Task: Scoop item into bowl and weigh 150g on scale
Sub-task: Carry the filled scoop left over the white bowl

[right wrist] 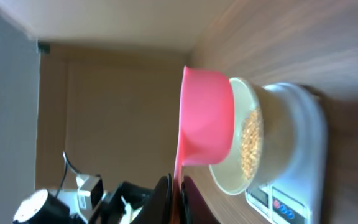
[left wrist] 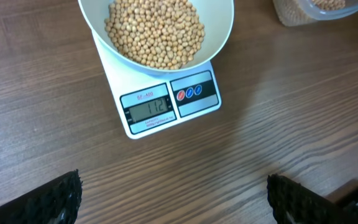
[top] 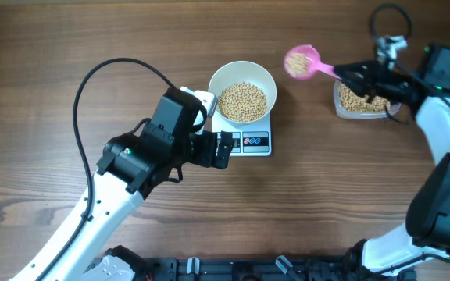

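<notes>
partly hidden — tub (top: pixel 353 108); right pincer (top: pixel 345 73) grips scoop (top: pixel 299 61)

The beans (top: pixel 244 101) are beige-yellow; the bowl (top: pixel 223 78) and scale (left wrist: pixel 166 102) are white. The scoop (top: pixel 299 61) is pink, the desk (top: pixel 53 47) brown with wood grain.

Smooth white bowl (top: pixel 242 72), matt wooden table (top: pixel 326 195) (glossy plastic scoop (top: pixel 299 61))

Bare table (top: pixel 307 129) between the scale (top: pixel 255 142) and the tub (top: pixel 362 103) gives passage; the left gripper (top: pixel 226 150) crowds the scale's other side.
</notes>
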`<state>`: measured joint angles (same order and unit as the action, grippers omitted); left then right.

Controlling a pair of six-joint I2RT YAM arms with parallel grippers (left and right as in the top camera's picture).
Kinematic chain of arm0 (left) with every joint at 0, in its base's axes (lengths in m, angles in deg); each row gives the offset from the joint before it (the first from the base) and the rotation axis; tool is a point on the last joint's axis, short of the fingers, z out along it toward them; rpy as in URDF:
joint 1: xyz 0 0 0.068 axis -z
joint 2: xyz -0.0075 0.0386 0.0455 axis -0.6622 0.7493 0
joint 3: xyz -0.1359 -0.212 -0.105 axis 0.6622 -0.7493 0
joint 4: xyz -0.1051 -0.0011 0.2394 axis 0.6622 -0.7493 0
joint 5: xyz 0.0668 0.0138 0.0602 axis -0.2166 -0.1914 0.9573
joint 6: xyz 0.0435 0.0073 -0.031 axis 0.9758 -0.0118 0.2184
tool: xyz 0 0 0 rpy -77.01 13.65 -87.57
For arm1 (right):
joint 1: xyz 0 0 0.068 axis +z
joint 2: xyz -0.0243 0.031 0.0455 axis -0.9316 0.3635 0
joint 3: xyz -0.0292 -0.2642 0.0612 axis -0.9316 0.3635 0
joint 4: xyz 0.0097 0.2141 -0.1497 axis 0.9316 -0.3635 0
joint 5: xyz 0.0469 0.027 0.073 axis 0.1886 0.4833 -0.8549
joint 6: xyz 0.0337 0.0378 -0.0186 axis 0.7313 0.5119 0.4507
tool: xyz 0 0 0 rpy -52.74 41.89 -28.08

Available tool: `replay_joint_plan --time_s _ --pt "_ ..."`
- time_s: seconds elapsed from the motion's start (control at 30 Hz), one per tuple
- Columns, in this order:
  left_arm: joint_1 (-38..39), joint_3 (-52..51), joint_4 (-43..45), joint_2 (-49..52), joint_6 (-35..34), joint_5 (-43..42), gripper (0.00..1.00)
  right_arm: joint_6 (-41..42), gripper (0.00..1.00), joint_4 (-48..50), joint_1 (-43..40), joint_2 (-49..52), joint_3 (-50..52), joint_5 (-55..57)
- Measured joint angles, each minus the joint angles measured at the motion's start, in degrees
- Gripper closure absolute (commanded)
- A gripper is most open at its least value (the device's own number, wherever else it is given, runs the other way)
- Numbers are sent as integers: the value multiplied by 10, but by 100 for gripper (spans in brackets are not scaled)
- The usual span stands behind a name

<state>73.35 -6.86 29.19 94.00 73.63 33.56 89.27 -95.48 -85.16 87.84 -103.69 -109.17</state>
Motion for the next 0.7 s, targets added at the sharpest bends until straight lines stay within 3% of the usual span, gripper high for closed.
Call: replay_joint_plan --time_s 0.27,0.7 --pt "0 0 0 0 0 0 0 58 96 169 86 0 1 0" --pt "0 0 0 0 0 0 0 -73 96 167 182 0 1 100"
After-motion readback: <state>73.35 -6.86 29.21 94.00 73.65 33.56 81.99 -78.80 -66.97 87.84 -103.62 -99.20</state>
